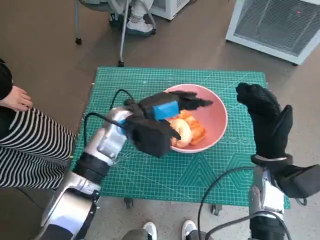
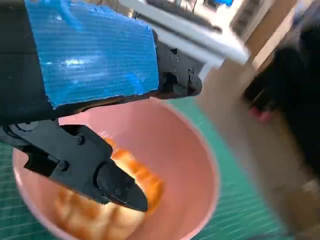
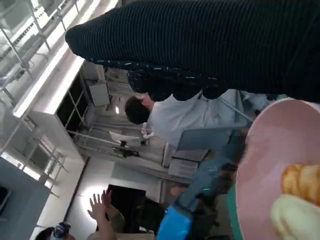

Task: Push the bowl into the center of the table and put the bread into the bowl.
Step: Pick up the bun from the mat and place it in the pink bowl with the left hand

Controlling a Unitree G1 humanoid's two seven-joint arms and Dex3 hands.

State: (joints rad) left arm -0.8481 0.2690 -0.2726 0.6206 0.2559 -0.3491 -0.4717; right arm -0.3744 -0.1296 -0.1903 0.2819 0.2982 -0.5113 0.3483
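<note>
A pink bowl (image 1: 212,112) stands on the green cutting mat (image 1: 145,82), a little right of its middle. Orange-yellow bread (image 1: 192,131) lies inside the bowl. My left hand (image 1: 162,112) hovers over the bowl's near-left side with fingers spread above the bread and nothing in them. In the left wrist view the black fingers (image 2: 107,180) hang just over the bread (image 2: 150,182) inside the bowl (image 2: 185,160). My gloved right hand (image 1: 267,120) is raised right of the bowl, open, apart from it. The right wrist view shows the glove (image 3: 225,45), bowl (image 3: 265,160) and bread (image 3: 300,187).
A seated person in striped clothing (image 1: 25,145) is close to the table's left edge, one hand (image 1: 17,98) near it. Chair legs (image 1: 122,35) stand behind the table, a white unit (image 1: 280,25) at the far right. Shoes (image 1: 150,230) show below the front edge.
</note>
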